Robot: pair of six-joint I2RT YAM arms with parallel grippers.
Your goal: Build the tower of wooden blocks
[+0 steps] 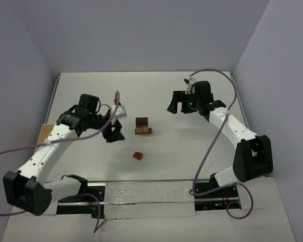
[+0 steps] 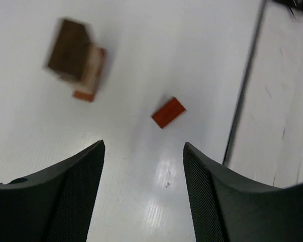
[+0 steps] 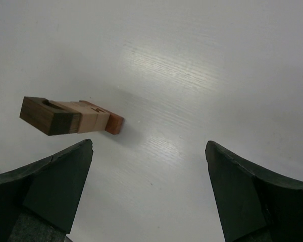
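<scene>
The wood block tower (image 1: 142, 126) stands mid-table: reddish-brown blocks at the bottom, tan ones above, a dark brown block on top. It also shows in the left wrist view (image 2: 76, 58) and in the right wrist view (image 3: 65, 117). A loose reddish-brown block (image 1: 137, 156) lies on the table in front of the tower, and shows in the left wrist view (image 2: 168, 112). My left gripper (image 1: 114, 132) is open and empty, left of the tower. My right gripper (image 1: 178, 103) is open and empty, to the tower's right and farther back.
A pale wooden tray (image 1: 42, 133) lies at the table's left edge, partly under the left arm. A strip of clear film (image 1: 141, 197) covers the near edge between the arm bases. White walls enclose the table.
</scene>
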